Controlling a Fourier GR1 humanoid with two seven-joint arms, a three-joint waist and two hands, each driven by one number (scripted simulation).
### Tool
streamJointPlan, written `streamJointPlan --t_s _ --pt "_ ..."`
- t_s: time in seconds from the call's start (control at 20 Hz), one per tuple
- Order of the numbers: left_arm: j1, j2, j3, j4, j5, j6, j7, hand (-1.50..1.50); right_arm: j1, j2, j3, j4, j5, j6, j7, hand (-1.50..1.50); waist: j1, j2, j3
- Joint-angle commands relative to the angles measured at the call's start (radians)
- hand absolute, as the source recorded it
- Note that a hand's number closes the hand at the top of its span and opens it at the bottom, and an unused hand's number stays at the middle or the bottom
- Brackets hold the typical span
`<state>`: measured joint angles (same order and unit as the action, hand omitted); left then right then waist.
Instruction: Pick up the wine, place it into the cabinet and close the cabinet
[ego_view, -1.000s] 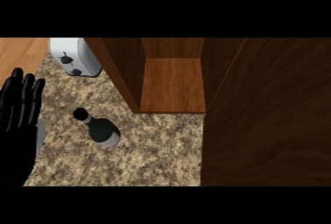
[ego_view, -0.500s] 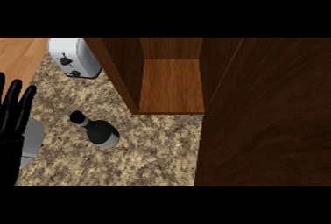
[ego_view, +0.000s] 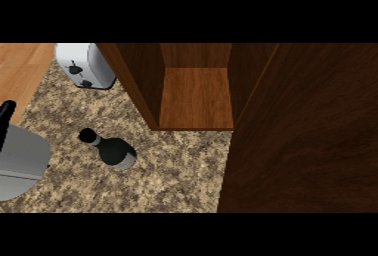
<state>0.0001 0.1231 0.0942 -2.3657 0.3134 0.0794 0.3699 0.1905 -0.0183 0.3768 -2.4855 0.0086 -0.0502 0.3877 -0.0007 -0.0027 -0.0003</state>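
Note:
The wine bottle (ego_view: 112, 150), dark with a black cap and a grey label, stands upright on the speckled counter, left of the middle. The wooden cabinet (ego_view: 196, 100) is open in front of it, showing a bare shelf. Its door (ego_view: 306, 135) is swung out and fills the right side of the view. Only a black sliver of my left hand (ego_view: 6, 114) shows at the left edge, above a grey object (ego_view: 18, 162). It is well left of the bottle and not touching it. My right hand is out of sight.
A white toaster (ego_view: 85, 65) sits at the back left, beside the cabinet's left wall. A strip of wooden floor (ego_view: 18, 65) lies beyond the counter's left edge. The speckled counter (ego_view: 162, 185) stretches from the bottle to the door.
My left hand has slid left and mostly out of view, and more of a grey object now shows at the left edge. The bottle and the cabinet have not moved.

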Motion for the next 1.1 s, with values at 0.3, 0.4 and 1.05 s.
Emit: streamJointPlan --t_s 0.3,0.4,1.05 --pt "-0.088 0.039 0.015 -0.081 -0.037 0.111 0.186 -1.50 -0.081 -0.016 0.062 -0.158 0.111 -0.099 0.182 -1.50 -0.004 -0.001 0.000" --pt "-0.054 0.002 -0.041 -0.071 -0.080 0.110 0.150 -1.50 -0.054 -0.026 0.150 -0.139 0.191 -0.114 0.165 -1.50 -0.007 -0.002 0.000" --pt "0.046 -0.042 -0.040 0.058 -0.098 0.031 0.019 -1.50 -0.182 -0.062 0.199 -0.163 0.247 -0.242 0.292 -1.50 -0.013 -0.003 -0.002"
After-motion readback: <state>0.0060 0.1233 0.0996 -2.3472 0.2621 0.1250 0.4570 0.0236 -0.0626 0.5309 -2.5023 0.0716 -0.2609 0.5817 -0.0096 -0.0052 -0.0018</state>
